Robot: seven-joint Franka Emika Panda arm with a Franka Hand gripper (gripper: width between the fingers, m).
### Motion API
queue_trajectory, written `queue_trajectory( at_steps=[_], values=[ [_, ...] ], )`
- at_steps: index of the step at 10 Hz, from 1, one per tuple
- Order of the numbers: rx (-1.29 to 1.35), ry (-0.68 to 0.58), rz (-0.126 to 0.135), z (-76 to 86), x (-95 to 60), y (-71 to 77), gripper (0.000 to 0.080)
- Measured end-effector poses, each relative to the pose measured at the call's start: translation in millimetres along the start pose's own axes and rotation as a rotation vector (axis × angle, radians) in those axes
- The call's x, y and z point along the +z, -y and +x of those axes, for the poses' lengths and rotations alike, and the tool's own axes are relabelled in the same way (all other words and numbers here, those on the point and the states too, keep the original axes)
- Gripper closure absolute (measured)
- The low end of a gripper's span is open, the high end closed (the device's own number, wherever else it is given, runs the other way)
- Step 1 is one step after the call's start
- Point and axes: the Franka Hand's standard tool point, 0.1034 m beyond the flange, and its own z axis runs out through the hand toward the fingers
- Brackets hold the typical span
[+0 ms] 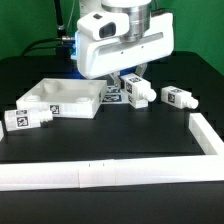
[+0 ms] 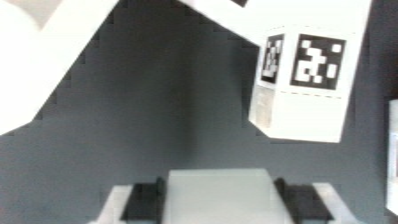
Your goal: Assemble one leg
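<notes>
Gripper (image 1: 132, 74) partly closed on small white stubby tagged leg (image 1: 138, 91). Another leg lies flat, long axis diagonal, offset beside the finger gap, not within it.

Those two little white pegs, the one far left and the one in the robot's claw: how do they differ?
The left peg lies in the open beside the white panel; the middle peg is held in the gripper. The left peg runs straight across the exterior view; the middle peg slants. Both are white, stubby, with black-and-white tags.
</notes>
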Motion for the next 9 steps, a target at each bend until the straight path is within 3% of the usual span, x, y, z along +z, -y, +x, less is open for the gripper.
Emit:
queue_trajectory(
  at_steps=[2, 4, 7, 9],
  values=[
    [-0.022, -0.005, -0.001, -1.8, -1.2, -6.3, 0.0514],
    [-0.047, -0.028, -0.011, 5.3, -13.2, -28.3, 0.0512],
    [-0.142, -0.074, -0.037, 25.5, -27.3, -82.2, 0.0512],
    [-0.158, -0.094, -0.05, 51.1, -32.9, -120.2, 0.0512]
  ],
)
